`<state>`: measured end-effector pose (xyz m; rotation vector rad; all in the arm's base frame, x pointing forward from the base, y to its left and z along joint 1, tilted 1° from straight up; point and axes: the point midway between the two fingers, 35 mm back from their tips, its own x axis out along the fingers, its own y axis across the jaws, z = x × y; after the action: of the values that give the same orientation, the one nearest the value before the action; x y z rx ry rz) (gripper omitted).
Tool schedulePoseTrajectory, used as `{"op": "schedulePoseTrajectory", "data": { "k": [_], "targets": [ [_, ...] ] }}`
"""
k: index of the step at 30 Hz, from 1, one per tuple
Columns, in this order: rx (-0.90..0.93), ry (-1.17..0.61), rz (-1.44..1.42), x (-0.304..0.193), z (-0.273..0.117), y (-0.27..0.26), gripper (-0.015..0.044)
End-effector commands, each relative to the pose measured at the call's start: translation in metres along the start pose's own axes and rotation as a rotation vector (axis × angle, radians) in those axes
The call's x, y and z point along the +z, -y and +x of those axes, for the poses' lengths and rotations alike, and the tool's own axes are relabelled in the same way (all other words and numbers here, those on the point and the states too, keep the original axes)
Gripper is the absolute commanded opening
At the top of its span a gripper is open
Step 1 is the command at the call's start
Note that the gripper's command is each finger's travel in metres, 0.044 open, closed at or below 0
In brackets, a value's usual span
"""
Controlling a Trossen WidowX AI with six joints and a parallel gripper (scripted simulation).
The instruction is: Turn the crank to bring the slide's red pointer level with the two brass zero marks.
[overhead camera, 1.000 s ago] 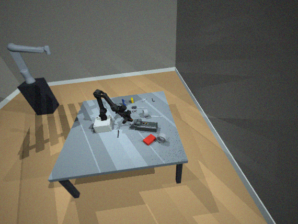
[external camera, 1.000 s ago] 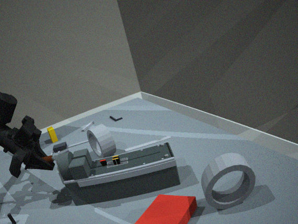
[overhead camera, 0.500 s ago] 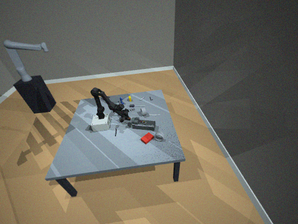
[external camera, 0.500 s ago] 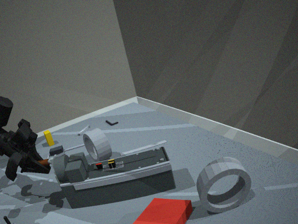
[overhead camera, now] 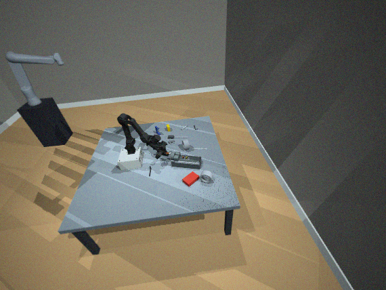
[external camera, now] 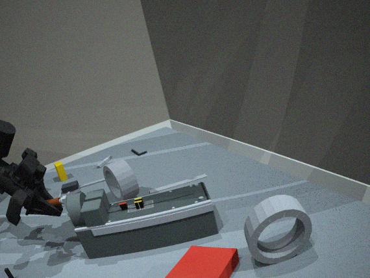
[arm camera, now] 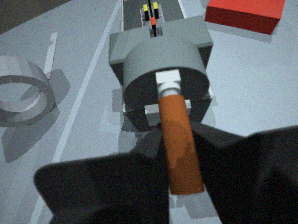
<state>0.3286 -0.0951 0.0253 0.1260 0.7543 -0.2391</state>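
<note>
The dark grey machine point(overhead camera: 186, 164) point(external camera: 152, 238) point(arm camera: 162, 62) has a round crank hub point(external camera: 75, 208) at its left end. An orange-brown handle point(external camera: 54, 202) point(arm camera: 180, 145) sticks out from the hub's face. My gripper point(external camera: 56, 205) point(arm camera: 172, 126) is shut on the handle. The slide's red pointer point(external camera: 123, 205) point(arm camera: 153, 21) lies on the hub side of the zero marks point(external camera: 138, 202), which look yellow and black and also show in the wrist view point(arm camera: 156, 7). A gap shows between pointer and marks.
A red block point(overhead camera: 191, 178) point(external camera: 204, 263) point(arm camera: 244, 15) and a grey ring point(overhead camera: 206, 177) point(external camera: 278, 228) lie in front of the machine. Another grey ring point(overhead camera: 185, 144) point(external camera: 124, 178) point(arm camera: 22, 92) stands behind it. A yellow block point(overhead camera: 168, 128) point(external camera: 61, 171) and a blue object point(overhead camera: 157, 130) are farther back.
</note>
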Motion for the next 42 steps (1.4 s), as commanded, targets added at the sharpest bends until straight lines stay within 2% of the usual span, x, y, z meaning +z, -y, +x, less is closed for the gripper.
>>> {"op": "schedulePoseTrajectory", "data": {
  "k": [1,42],
  "targets": [
    [-0.028,0.001,0.009,0.0,0.0,0.009,0.0],
    [-0.029,0.001,0.008,-0.009,0.008,0.024,0.0]
  ]
}}
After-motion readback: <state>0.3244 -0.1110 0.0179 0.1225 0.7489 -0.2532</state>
